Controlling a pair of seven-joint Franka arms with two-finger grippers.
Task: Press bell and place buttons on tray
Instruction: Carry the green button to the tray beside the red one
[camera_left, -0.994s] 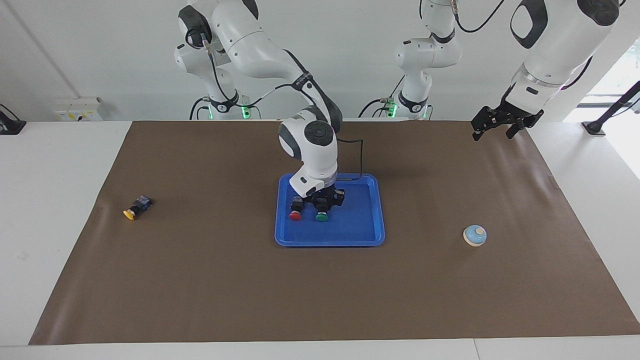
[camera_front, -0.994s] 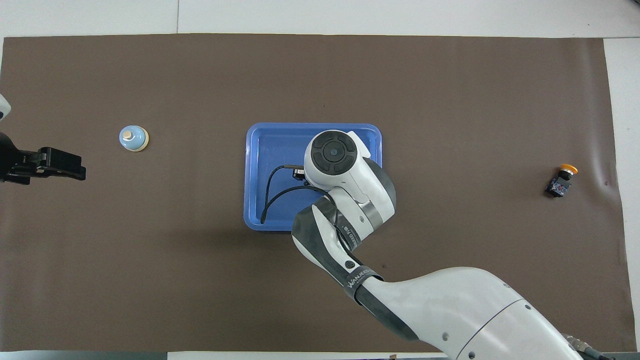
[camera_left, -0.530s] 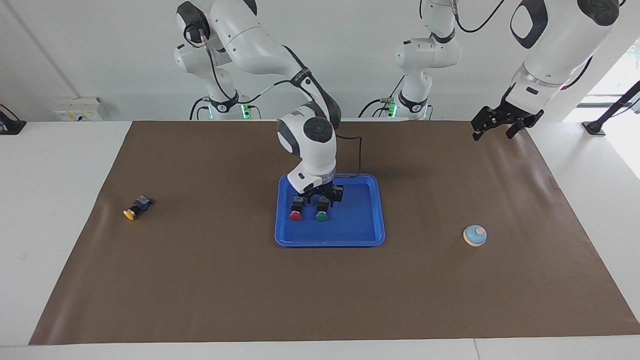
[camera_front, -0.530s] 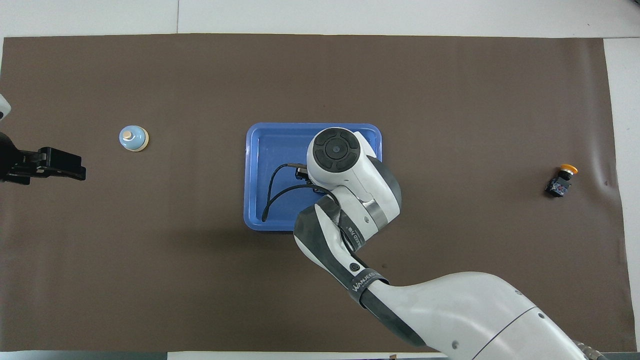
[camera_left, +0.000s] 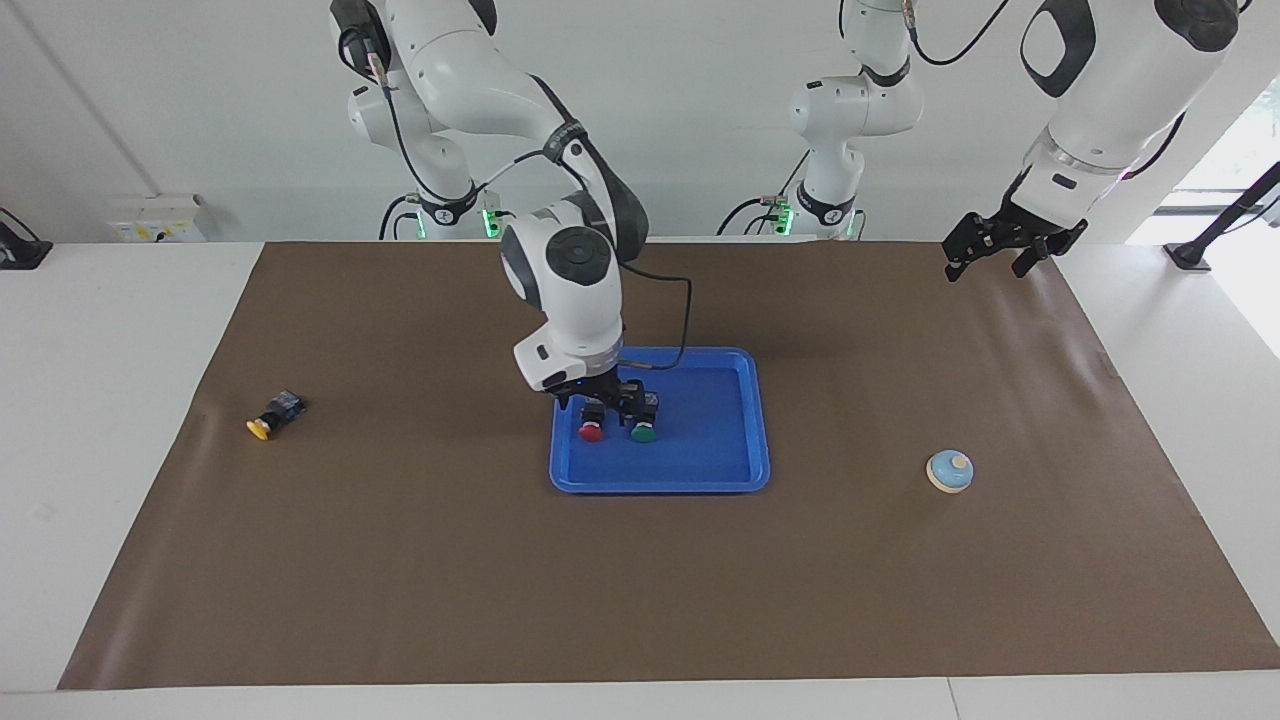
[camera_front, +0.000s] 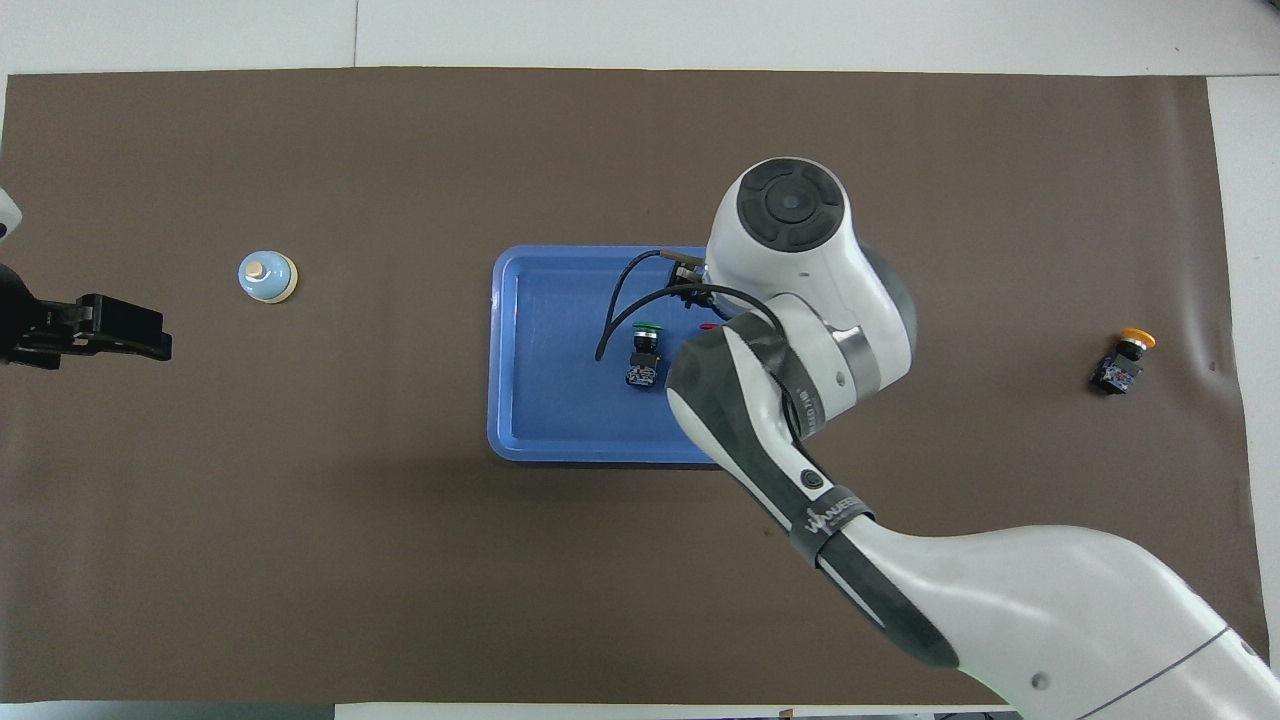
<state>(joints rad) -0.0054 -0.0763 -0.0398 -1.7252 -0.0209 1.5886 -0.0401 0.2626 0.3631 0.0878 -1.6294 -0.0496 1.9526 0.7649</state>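
While the small yellow-capped push-button switch (camera_left: 270, 419) lies on the bench toward my right arm's end, the empty right gripper (camera_left: 601, 398) hangs spread over the shallow blue plastic tray (camera_left: 735, 455); the left gripper (camera_left: 1005, 246) waits open.

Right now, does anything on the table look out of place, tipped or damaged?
Only the yellow button: it lies tipped on its side on the mat at the right arm's end, outside the tray. The red button and green button sit in the tray. No damage shows.
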